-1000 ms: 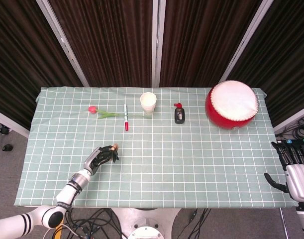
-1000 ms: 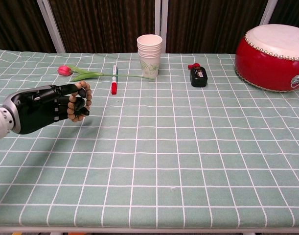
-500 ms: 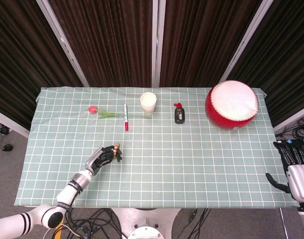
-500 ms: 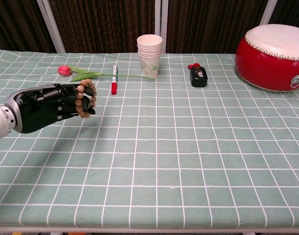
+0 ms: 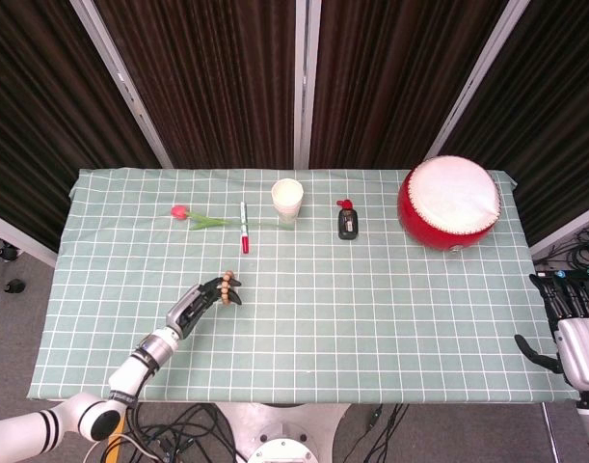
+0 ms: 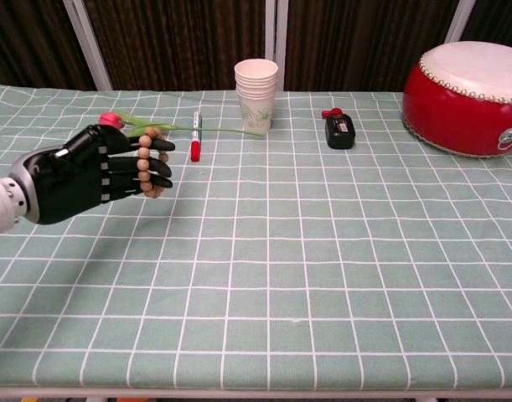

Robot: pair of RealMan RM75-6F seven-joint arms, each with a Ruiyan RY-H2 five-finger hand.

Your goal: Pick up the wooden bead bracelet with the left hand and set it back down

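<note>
The wooden bead bracelet (image 6: 146,164) hangs looped over the fingers (image 6: 152,170) of my black left hand (image 6: 88,174), a little above the green checked cloth at the table's left. The fingers are stretched out more than curled, with the beads still across them. The head view shows the same bracelet (image 5: 228,287) at the tip of the left hand (image 5: 200,301), in the front left part of the table. My right hand (image 5: 567,331) hangs off the table's right edge with its fingers apart and holds nothing.
Along the back lie a pink tulip (image 6: 121,123), a red marker (image 6: 196,146), a stack of paper cups (image 6: 256,95), and a small black bottle (image 6: 339,130). A red drum (image 6: 468,97) stands at the back right.
The left hand has risen and moved slightly forward and right with the bracelet. Its fingers have uncurled, so the beads now sit across straighter fingers. The right hand has stayed still.
</note>
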